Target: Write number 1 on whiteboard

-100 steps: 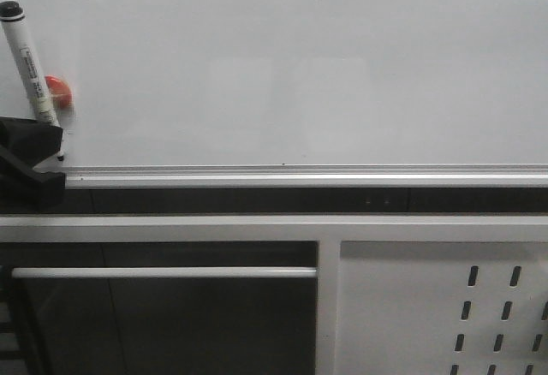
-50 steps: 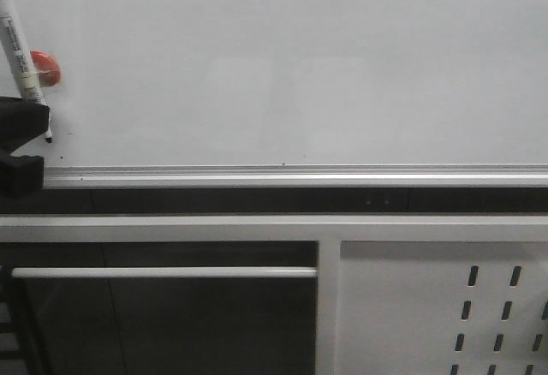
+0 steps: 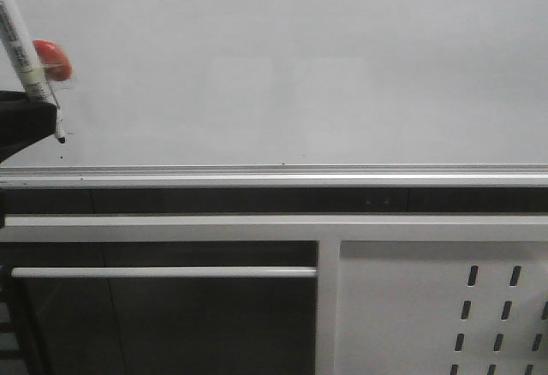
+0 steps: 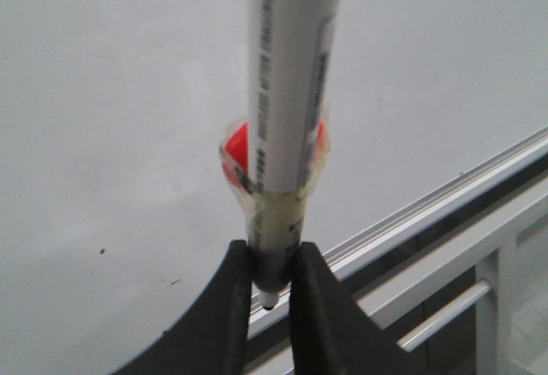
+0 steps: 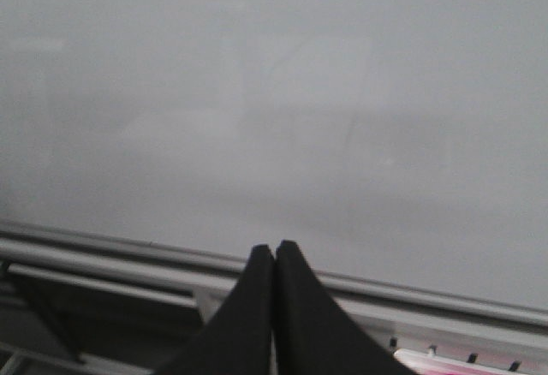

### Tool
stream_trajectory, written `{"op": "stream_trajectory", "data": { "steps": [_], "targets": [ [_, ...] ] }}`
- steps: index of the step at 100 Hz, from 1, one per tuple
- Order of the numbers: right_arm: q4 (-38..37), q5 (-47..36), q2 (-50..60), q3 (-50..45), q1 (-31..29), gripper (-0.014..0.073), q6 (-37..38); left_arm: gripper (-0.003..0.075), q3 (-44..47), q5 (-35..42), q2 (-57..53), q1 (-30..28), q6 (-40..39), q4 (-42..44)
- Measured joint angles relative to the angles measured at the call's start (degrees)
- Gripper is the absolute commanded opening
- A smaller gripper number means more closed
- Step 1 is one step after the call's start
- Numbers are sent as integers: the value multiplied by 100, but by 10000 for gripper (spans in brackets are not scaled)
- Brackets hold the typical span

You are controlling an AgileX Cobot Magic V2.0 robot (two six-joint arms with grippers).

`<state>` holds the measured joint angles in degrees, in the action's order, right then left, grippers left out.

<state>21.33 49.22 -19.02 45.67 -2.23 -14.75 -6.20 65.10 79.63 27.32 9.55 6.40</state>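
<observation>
Left gripper [image 4: 270, 264] clamped on marker pen [image 4: 287, 92], jaws pinching it just above the tip; pen tilted, tip near whiteboard [image 3: 300, 67] at far left, above the edge rail [image 3: 282, 172]. Red piece is taped to the pen. No stroke visible. Right gripper [image 5: 273, 259] jaws closed, empty, facing the board.

The light was soft and even, rather dim, and grey in all three views. The whiteboard [image 3: 325, 67] gave pale, blurred reflections in the front view but no hard glare. Under its silver rail [image 3: 300, 174] the space was dark. In the left wrist view the marker [image 4: 287, 101] was close and slightly out of focus. The right wrist view was hazy and low in contrast.
</observation>
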Motion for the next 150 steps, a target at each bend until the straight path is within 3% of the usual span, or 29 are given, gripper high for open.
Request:
{"op": "stream_trajectory", "data": {
  "steps": [26,40,66,113,129,142,150],
  "targets": [
    [743,613,-858,0,0,-61,-575,-18,0,-35,-125,0,0,724],
    [1100,868,-1134,0,0,-61,-938,-18,-21,-533,-219,0,0,902],
    [1530,1274,-1735,0,0,-61,-1460,-18,-532,-2491,-636,356,0,1321],
    [2150,1685,-2772,135,0,-61,-1801,-18,-2449,-7153,-945,1361,0,1423],
    [2362,1856,-3026,225,174,-61,-1936,-18,-2898,-7931,-945,1591,0,1496],
    [2458,1817,-3332,225,715,-57,-1971,-18,-3155,-8549,-945,1751,0,1629],
    [2512,1498,-3569,225,1128,-10,-1981,-18,-3210,-8855,-945,1844,0,1842]
  ]
}}
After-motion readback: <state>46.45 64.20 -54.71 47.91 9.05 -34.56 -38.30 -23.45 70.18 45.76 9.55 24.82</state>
